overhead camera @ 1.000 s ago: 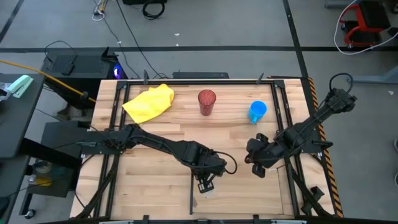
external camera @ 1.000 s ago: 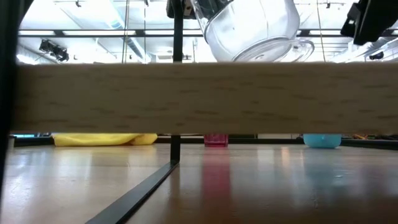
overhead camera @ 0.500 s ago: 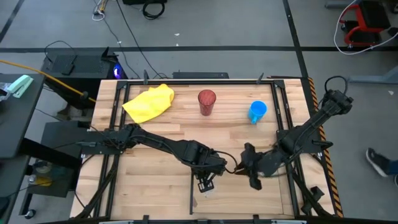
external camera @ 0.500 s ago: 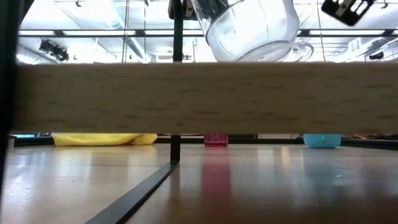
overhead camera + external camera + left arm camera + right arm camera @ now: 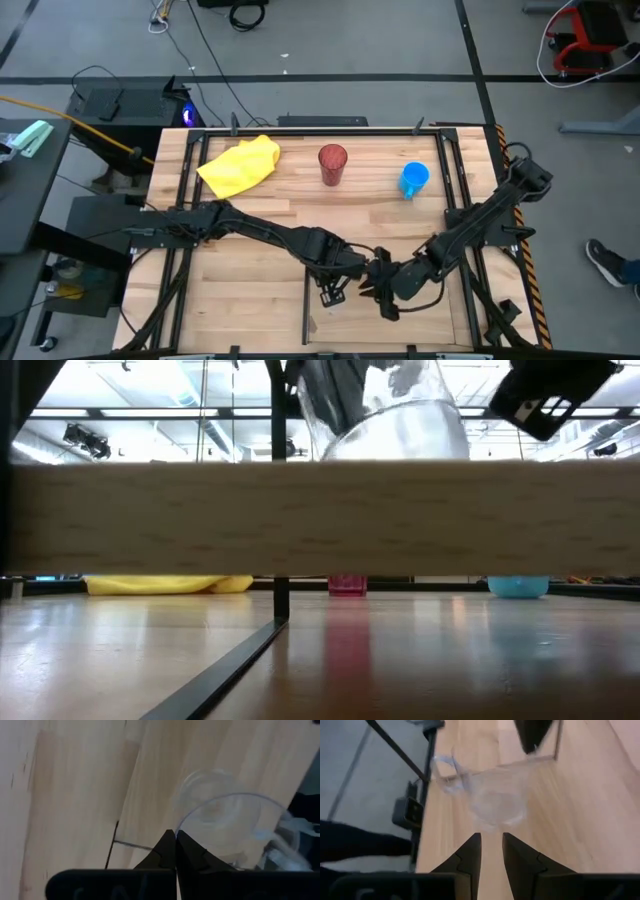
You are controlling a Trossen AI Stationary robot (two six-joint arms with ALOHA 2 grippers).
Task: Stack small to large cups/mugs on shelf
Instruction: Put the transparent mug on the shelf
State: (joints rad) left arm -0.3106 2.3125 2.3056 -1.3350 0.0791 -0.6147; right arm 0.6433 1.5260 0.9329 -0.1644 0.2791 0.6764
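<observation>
Four views. One camera hangs high overhead, looking straight down on the whole pale wood plank bench [image 5: 250, 300] and both dark arms. One sits at bench height, very close behind a pale wooden beam [image 5: 320, 518], facing level across the planks toward the room. One camera rides each wrist, looking forward past that arm's dark jaws at close range. All four share the small clear plastic cup [image 5: 225, 832], just ahead of both pairs of jaws [image 5: 492, 802] [image 5: 385, 410].

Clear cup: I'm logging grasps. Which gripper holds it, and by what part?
The left gripper pinches the clear cup by its rim; the right gripper holds nothing.
</observation>
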